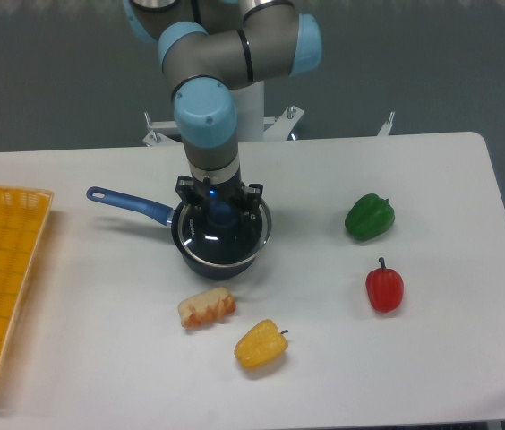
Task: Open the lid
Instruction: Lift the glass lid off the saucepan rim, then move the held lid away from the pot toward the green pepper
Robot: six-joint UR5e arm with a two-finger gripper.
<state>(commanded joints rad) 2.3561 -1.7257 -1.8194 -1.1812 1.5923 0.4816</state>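
From the fixed camera, the gripper (220,213) is clenched on the blue knob (222,213) of the lid (224,235), which sits slightly off-centre over the pan (201,258). Lifting it clear seems yet to come. The lid is round clear glass, metal-rimmed; the pan is dark, blue-handled.

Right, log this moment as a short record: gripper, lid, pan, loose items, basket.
gripper: gripper down over the blue knob at the lid's centre; whether it is shut on the knob cannot be told
lid: lid appears shifted right on the saucepan
saucepan: saucepan on the table, blue handle pointing left
loose items: green pepper, red pepper, yellow pepper, bread piece
basket: yellow basket at left edge
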